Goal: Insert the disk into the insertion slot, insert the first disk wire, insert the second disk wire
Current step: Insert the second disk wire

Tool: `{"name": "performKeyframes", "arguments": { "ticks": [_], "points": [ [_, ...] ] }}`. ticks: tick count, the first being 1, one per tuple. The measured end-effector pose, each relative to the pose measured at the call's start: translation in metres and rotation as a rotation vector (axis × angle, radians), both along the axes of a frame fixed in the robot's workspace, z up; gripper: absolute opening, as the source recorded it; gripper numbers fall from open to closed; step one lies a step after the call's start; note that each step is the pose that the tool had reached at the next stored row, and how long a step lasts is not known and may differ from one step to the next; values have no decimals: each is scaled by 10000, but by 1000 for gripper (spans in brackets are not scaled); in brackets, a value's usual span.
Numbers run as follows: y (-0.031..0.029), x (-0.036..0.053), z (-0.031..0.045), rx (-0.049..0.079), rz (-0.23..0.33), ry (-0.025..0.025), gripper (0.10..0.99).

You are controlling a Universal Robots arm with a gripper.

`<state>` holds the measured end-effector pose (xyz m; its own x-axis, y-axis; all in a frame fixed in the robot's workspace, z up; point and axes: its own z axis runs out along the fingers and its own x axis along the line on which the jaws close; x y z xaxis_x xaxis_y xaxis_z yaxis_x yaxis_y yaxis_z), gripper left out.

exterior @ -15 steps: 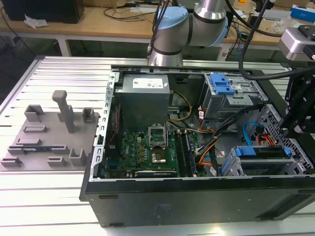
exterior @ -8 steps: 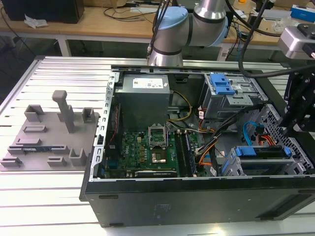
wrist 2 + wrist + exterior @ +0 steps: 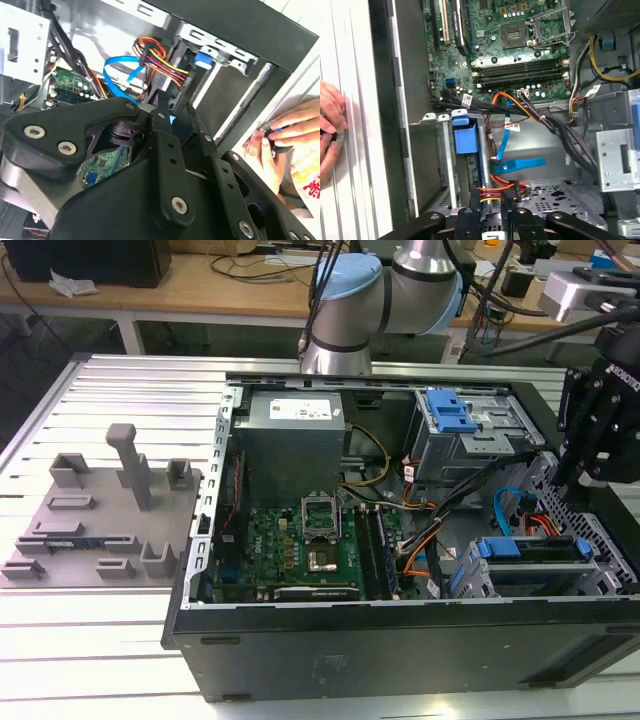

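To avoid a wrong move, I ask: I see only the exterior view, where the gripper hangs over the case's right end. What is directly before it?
Observer: In the first wrist view, the gripper is at a bundle of red, yellow and black wires.
Operator: Is the blue cable plugged in?
Observer: The flat end of the blue cable lies free, in no socket that I can see.
Operator: Is anyone near?
Observer: Yes. A person's hands rest on the table, outside the case wall.
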<state>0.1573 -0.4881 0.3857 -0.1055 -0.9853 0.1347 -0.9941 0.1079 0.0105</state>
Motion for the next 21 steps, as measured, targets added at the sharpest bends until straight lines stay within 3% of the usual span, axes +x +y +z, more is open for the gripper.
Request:
{"name": "performKeyframes", "arguments": {
  "ticks": [5, 9, 16, 21],
  "points": [
    [28, -195, -53, -274, 55, 2, 302],
    [69, -205, -106, -413, 78, 1, 302],
    [72, -226, -159, -680, 341, -5, 302],
    [81, -240, -185, -741, 451, -7, 302]
  ]
}}
